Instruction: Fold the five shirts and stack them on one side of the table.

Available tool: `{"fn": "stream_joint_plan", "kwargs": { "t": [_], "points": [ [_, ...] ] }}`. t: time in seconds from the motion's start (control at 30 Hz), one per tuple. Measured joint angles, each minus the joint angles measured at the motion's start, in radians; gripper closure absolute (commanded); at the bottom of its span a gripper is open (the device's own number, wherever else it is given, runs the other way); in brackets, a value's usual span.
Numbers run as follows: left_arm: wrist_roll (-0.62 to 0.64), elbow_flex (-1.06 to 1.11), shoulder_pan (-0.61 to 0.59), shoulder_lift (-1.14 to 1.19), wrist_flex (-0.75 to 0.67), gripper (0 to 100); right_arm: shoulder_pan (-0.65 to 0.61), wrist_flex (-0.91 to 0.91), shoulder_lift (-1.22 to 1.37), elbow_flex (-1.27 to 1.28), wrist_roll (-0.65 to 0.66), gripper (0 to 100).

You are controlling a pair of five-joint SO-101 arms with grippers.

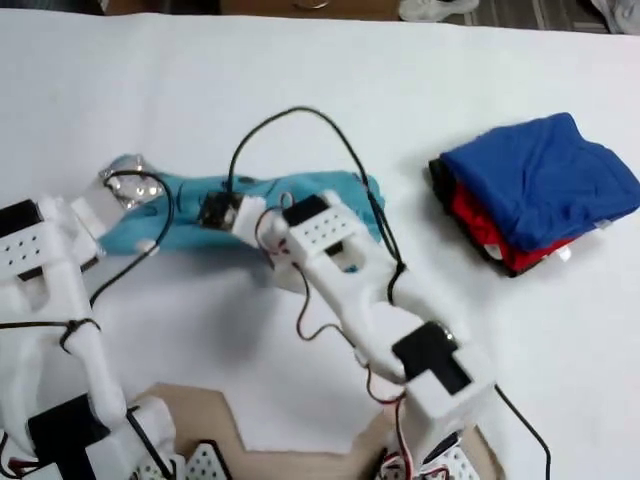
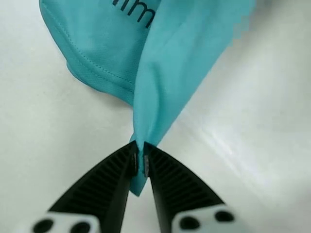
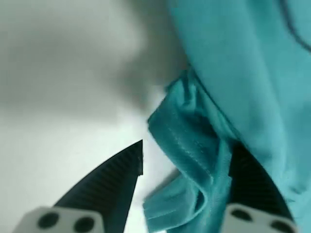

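A teal shirt (image 1: 260,200) lies bunched in a long strip across the middle of the table. My left gripper (image 2: 140,162) is shut on a pinched edge of this teal shirt (image 2: 175,58), at its left end (image 1: 140,238) in the high view. My right gripper (image 3: 187,165) stands open over the strip's middle (image 1: 225,222), with a rumpled fold of the teal shirt (image 3: 194,145) between its fingers (image 3: 119,177). A stack of folded shirts (image 1: 540,185) sits at the right, blue on top, with red and black beneath.
The white table (image 1: 300,80) stretches bare behind the shirt. Black cables (image 1: 300,115) loop above the teal shirt. A brown cardboard base (image 1: 215,430) lies at the front edge between the two arms.
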Motion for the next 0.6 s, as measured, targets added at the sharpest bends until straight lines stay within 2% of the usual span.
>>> {"fn": "stream_joint_plan", "kwargs": {
  "t": [0.2, 0.5, 0.6],
  "points": [
    [0.0, 0.0, 0.0, 0.0, 0.0, 98, 0.041, 0.064, 0.112, -0.18, 0.0, 71.6],
    [0.0, 0.0, 0.0, 0.0, 0.0, 98, 0.041, 0.077, 0.262, -0.308, 0.0, 72.0],
    [0.0, 0.0, 0.0, 0.0, 0.0, 98, 0.041, 0.077, 0.298, -0.338, 0.0, 82.5]
  ]
}}
